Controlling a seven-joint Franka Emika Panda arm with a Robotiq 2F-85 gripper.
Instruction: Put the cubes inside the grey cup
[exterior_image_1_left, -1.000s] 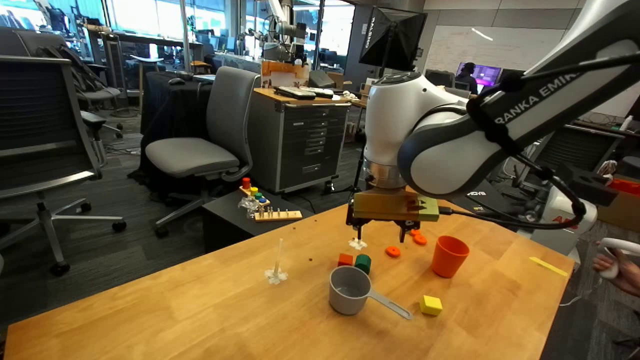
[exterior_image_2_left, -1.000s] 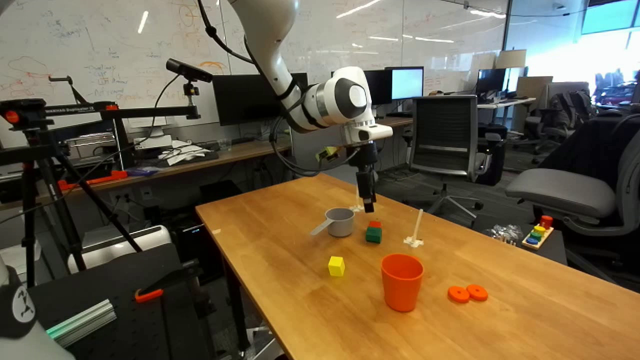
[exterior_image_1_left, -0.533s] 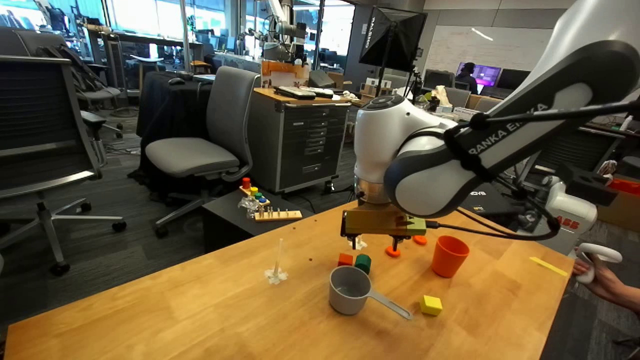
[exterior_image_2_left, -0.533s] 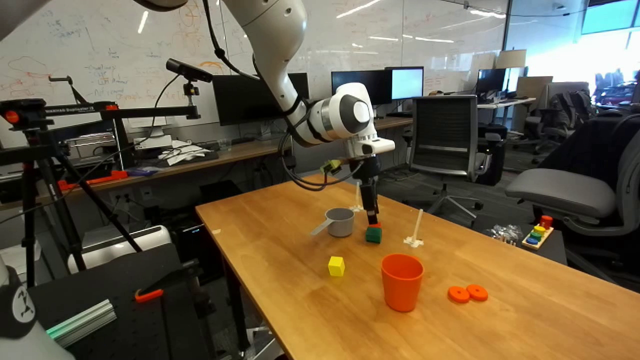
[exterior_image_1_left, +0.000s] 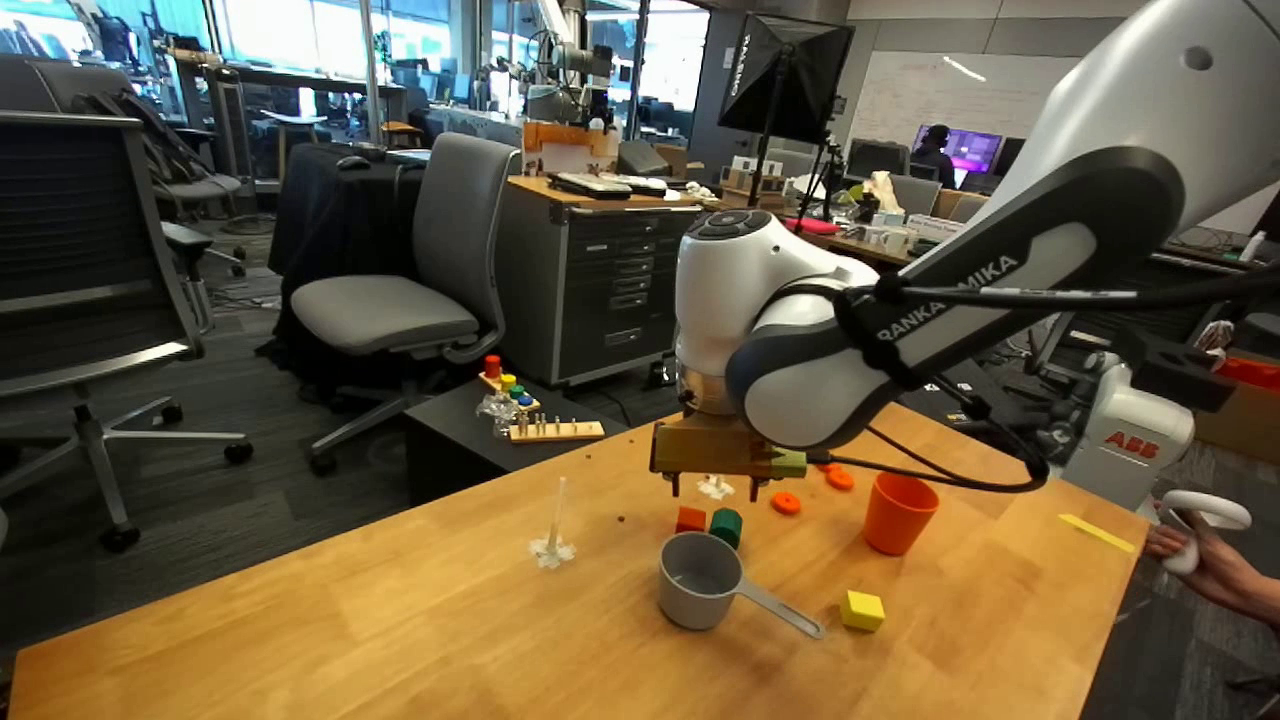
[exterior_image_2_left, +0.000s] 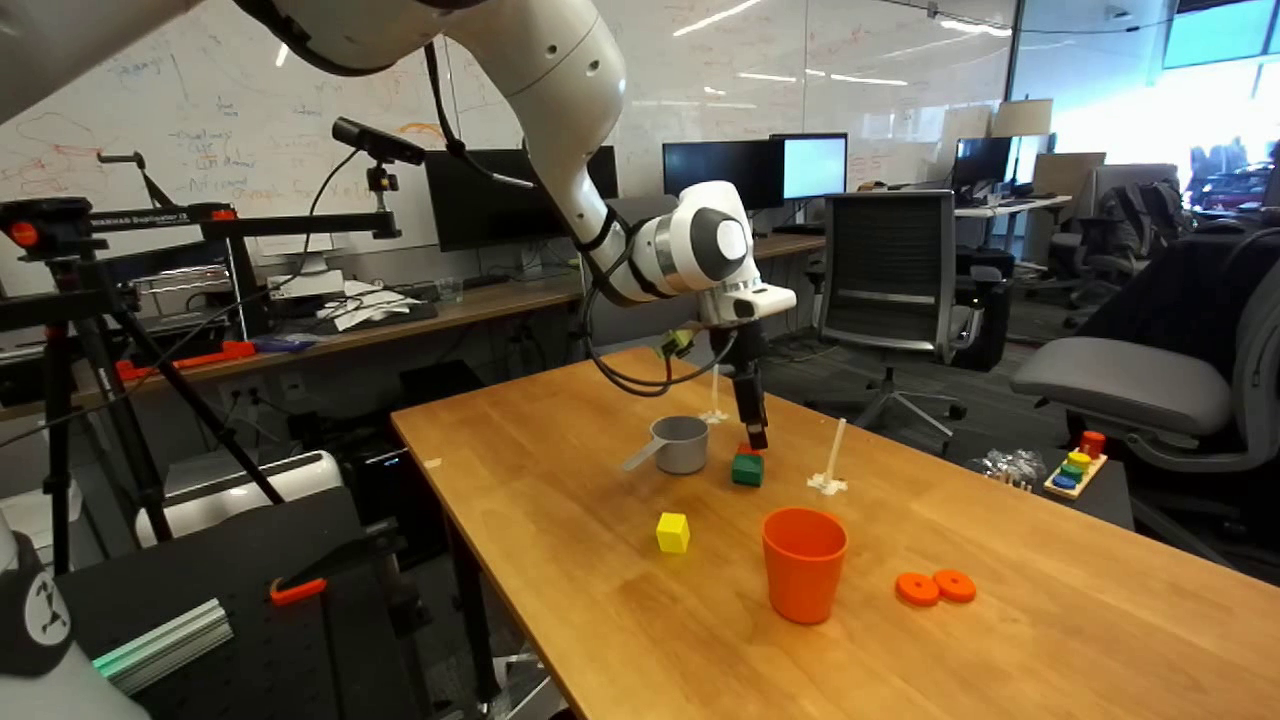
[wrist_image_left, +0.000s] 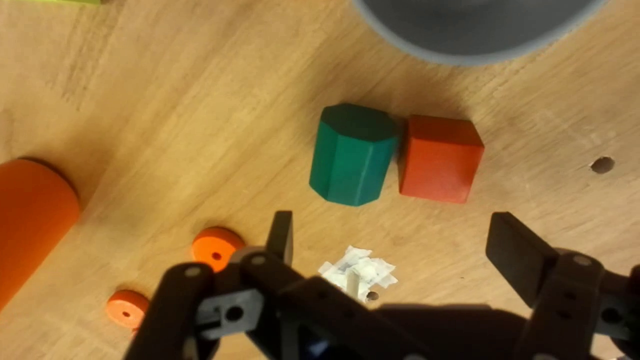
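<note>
Though near, red cube (wrist_image_left: 441, 162) beyond fingertips (wrist_image_left: 515, 252)

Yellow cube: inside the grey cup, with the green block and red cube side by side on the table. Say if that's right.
Not inside: both exterior views show the yellow cube on the table, outside the grey cup. Green block and red cube: correct.

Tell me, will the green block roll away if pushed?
The green block might roll a bit: it lies on its side, with a many-sided end. Flat faces would probably stop it soon. The red block, close beside, could get in its way.
</note>
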